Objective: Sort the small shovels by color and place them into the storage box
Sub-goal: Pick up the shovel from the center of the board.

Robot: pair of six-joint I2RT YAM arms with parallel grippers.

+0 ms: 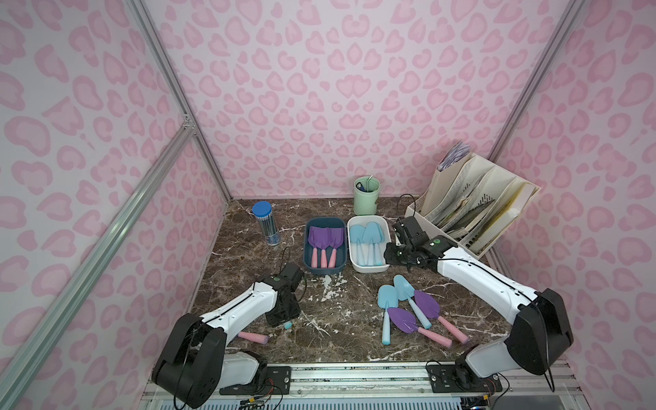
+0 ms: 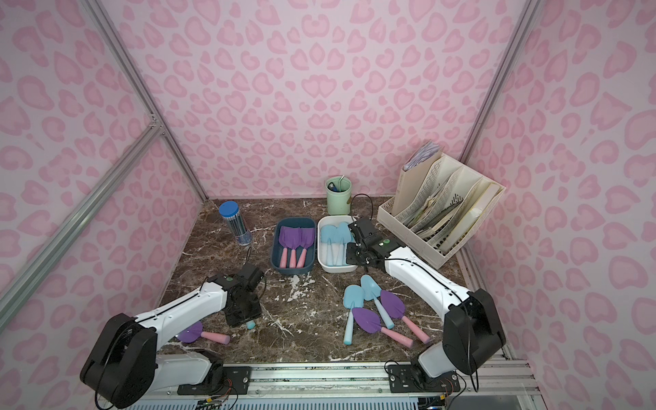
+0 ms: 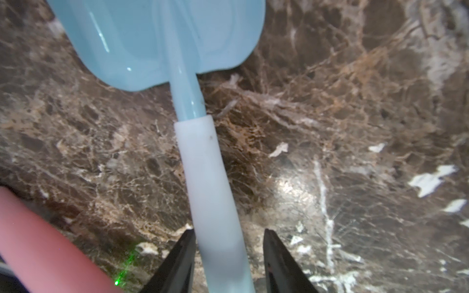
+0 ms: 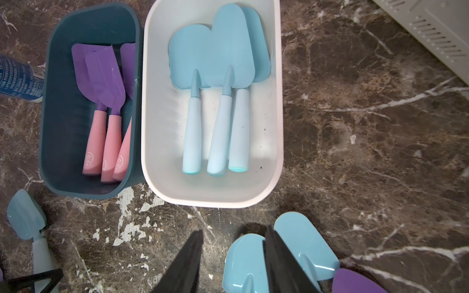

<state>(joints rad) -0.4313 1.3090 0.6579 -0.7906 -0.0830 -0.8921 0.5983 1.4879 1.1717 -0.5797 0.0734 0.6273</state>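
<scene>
Here, left gripper [image 3: 229, 232] straddles blue shovel [image 3: 200, 165] — jaws apart

On the surface [image 1: 340, 319], side by side: left box [image 1: 306, 248] holding three shovels [image 1: 323, 238], right box [image 1: 369, 269] holding three more. Before the right box, four loose. Behind it, cup [image 1: 366, 202]; rightward, file rack [image 1: 479, 209]; far left, pencil tube [image 1: 267, 227].

Soft, even light falls from overhead, leaving only faint shadows under the arms. In both top views the walls bow toward the edges. Up close the light blue shovel [image 3: 208, 177] blurs, and a glare patch shines on the counter [image 3: 355, 114]
</scene>
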